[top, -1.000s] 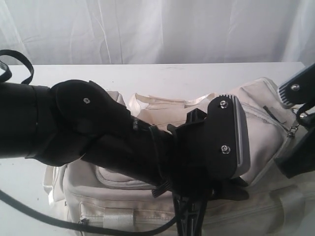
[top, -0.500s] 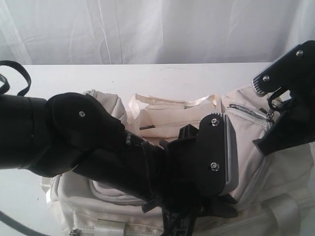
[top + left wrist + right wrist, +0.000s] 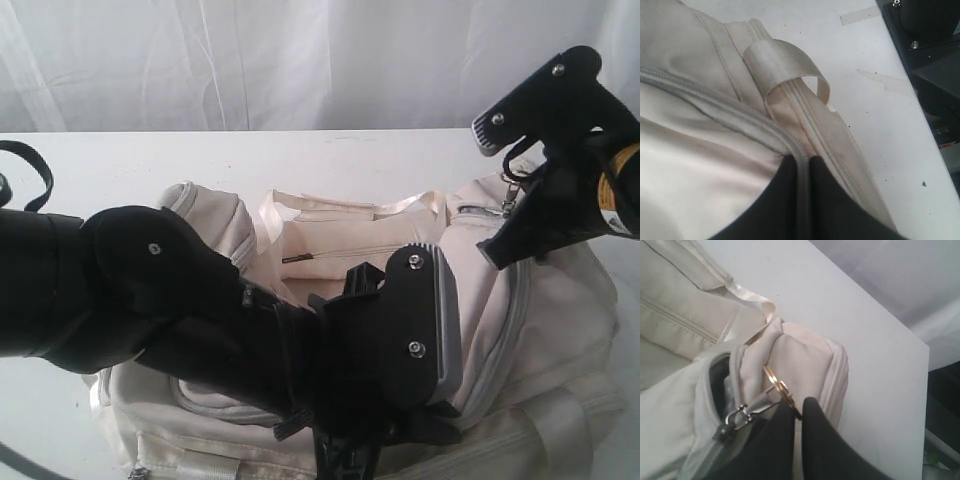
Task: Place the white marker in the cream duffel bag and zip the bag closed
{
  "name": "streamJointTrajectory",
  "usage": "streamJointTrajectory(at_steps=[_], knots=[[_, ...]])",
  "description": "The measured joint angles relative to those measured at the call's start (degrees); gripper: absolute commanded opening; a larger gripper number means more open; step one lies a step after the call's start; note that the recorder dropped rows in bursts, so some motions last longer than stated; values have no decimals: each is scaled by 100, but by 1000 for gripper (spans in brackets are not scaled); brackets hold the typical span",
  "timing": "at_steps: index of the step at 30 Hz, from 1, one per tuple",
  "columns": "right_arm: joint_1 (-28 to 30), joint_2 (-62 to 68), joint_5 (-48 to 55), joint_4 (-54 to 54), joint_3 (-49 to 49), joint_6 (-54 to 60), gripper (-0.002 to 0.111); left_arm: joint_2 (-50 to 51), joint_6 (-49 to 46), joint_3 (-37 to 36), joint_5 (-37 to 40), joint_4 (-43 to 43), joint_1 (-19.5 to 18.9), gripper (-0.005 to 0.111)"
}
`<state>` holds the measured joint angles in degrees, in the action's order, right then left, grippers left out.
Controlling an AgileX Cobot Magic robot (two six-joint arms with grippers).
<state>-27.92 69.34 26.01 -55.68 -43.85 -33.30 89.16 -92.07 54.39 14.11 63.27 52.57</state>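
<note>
— Where is the white marker?

— It shows in none of the views, so its place cannot be told. The large, soft cream duffel bag lies on the white table and fills the near half of the exterior view. A pale webbing handle is draped over its far side.

— And the zip?

— The grey zipper curves down the bag's right end. In the right wrist view a dark gap sits beside the track near the slider, so that stretch seems unclosed, though the angle is poor.

— What does the right gripper hold?

— The right gripper has its two black fingers pressed together on a thin gold ring. The ring hangs from a silver clasp at the zipper's end. That end of the bag bunches into a rounded hump just beside the ring.

— And the left gripper?

— The left gripper is nearly closed, its black fingers pinching a strip of the bag's grey zipper seam between them. Near the fingertips a flat cream webbing loop arches up from the seam.

— How do the arms lie?

— The bulky black left arm reaches across the bag's front from the left. The right arm comes in from the upper right. A white curtain hangs behind the table.
</note>
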Motion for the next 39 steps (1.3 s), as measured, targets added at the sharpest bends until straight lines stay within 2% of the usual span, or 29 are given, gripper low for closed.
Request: streamJointTrajectory(at_steps=[19, 29, 34, 39], knots=[[764, 1338, -646, -69, -1247, 351, 0, -9, 0, -24, 75, -38, -51, 0], [845, 1584, -767, -2, -1407, 351, 0, -9, 0, -24, 80, -147, -51, 0], [853, 1511, -638, 600, -1428, 536, 0, -9, 0, -24, 115, -173, -51, 0], [894, 1486, -297, 1954, -1477, 1750, 0, -9, 0, -61, 289, -236, -39, 0]])
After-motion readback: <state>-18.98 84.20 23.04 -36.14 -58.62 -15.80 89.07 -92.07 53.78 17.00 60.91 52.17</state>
